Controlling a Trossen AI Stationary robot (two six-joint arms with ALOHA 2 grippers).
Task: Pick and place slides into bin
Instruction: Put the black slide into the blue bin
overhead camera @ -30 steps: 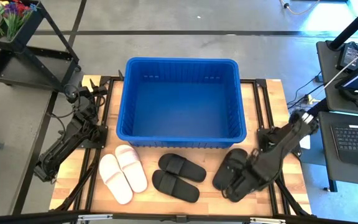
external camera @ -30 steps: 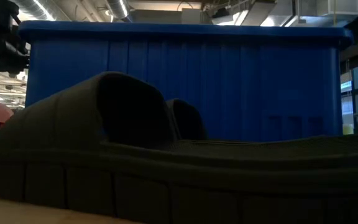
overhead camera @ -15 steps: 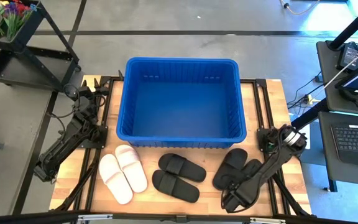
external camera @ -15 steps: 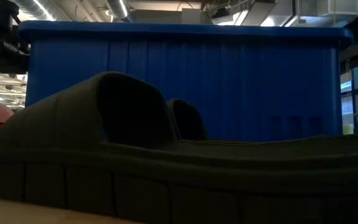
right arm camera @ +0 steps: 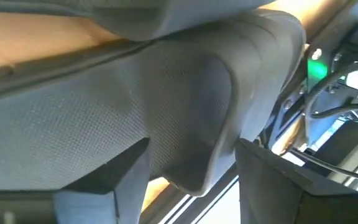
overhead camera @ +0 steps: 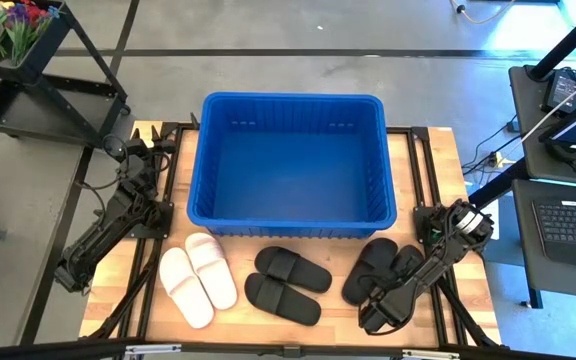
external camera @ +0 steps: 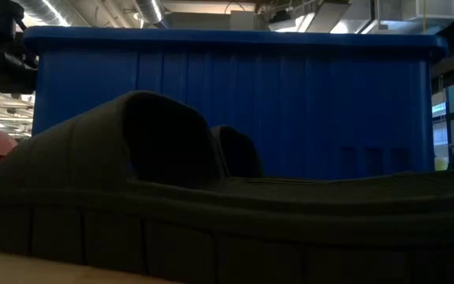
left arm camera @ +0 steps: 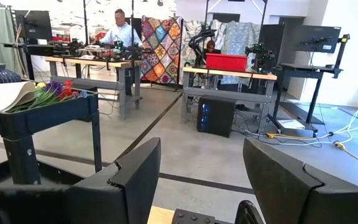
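The blue bin (overhead camera: 293, 100) stands empty at the table's far middle. Along the near side lie a pale pair of slides (overhead camera: 198, 280), a black pair (overhead camera: 286, 285) and a second black pair (overhead camera: 373, 268), all sole down. My right gripper (overhead camera: 373, 320) is low at the near right, open, at the near end of the right black pair. In the right wrist view (right arm camera: 191, 186) its fingers stand on either side of one black slide's strap edge. My left gripper (overhead camera: 143, 148) waits open (left arm camera: 201, 180) at the far left, holding nothing. My right gripper is open at the strap of a black slide of the right pair, coming low from the table's near side, with the slide lying flat on the table. I cannot tell whether the fingers touch it.
A black cart (overhead camera: 38, 70) with flowers stands beyond the table's far left corner. A desk with a keyboard (overhead camera: 573, 225) is off the right edge. In the low view a black slide (external camera: 172, 197) fills the front, with the bin's wall (external camera: 235, 102) behind it.
My right gripper has gone down and toward the table's near edge, from over the right black pair to their near end. Both slides of that pair now show where the arm had covered them.
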